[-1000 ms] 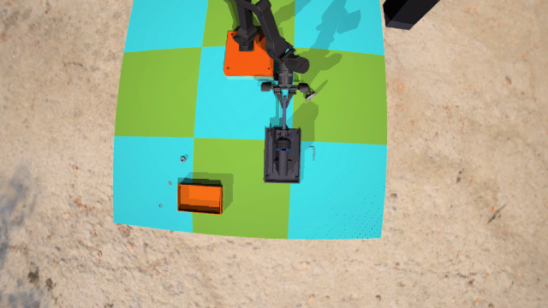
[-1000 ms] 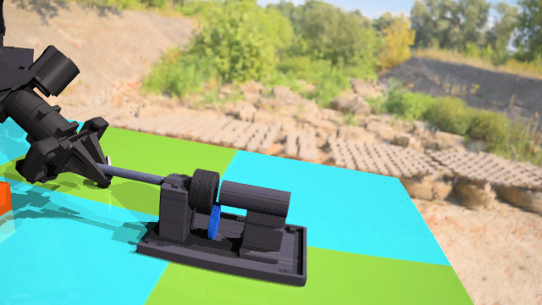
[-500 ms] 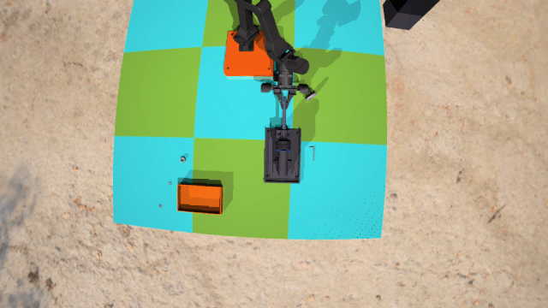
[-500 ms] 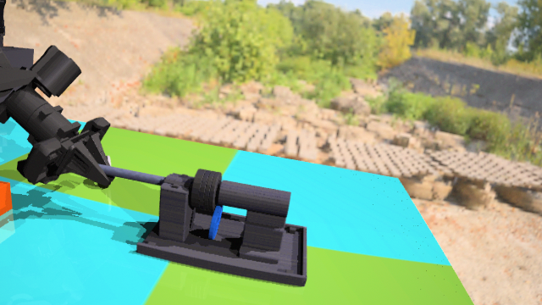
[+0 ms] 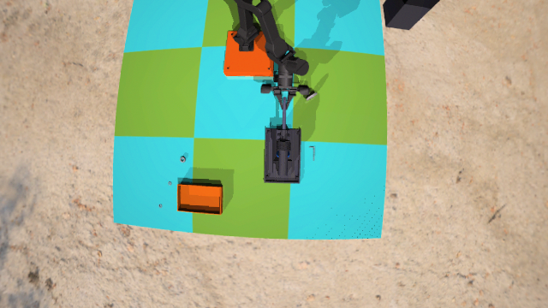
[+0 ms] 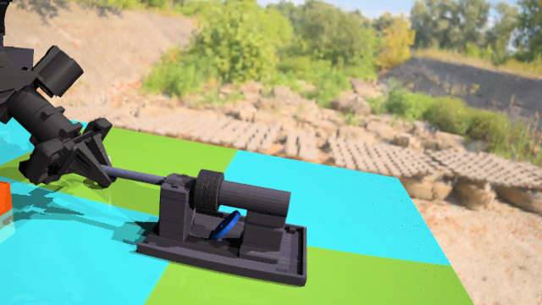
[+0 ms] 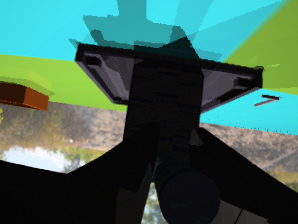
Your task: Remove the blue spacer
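Note:
The gripper (image 5: 284,106) (image 6: 106,173) (image 7: 177,131) is shut on the outer end of the grey shaft (image 5: 284,119) (image 6: 135,174). The shaft runs into the upright support (image 6: 173,212) of the dark fixture. Several black spacers (image 5: 283,145) (image 6: 208,191) sit in a stack between the support and the big housing block (image 5: 282,167) (image 6: 256,197). The blue spacer (image 6: 226,225) is off the shaft, tilted, below the gap between stack and housing, over the fixture's base. Only slivers of it show in the top view. The shaft's inner end is hidden.
The fixture's base tray (image 5: 267,171) (image 6: 220,265) has raised rims. An open orange bin (image 5: 199,198) (image 7: 36,97) stands to one side, with small metal parts near it. An L-shaped key (image 5: 313,152) (image 7: 268,99) lies on the fixture's other side. An orange plate (image 5: 248,64) is at the arm's base.

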{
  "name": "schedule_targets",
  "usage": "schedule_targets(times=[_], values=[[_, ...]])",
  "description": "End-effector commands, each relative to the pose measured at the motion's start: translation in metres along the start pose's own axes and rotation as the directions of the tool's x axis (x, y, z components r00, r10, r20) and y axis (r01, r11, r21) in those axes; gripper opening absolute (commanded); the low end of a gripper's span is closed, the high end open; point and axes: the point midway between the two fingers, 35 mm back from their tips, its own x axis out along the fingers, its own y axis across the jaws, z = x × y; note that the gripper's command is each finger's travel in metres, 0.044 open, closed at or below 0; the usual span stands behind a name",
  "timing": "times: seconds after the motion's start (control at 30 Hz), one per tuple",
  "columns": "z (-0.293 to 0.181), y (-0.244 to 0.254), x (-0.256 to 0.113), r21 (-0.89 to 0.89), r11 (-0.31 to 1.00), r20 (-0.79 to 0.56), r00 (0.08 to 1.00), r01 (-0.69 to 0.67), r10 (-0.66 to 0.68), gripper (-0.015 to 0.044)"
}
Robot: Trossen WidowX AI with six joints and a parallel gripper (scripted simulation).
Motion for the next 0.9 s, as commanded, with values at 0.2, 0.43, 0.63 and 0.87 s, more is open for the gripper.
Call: schedule_targets(times=[0.2,0.43,0.63,0.87], values=[[-0.0041,-0.0001,0.003,0.0,1.0,-0.007,1.0,-0.003,0.003,0.0],[-0.005,-0.0001,0.0047,0.0,1.0,-0.007,1.0,-0.003,0.003,0.0],[-0.0059,-0.0001,0.0061,0.0,1.0,-0.007,1.0,-0.003,0.003,0.0],[-0.0073,0.0,0.0075,0.0,1.0,-0.007,1.0,-0.003,0.003,0.0]])
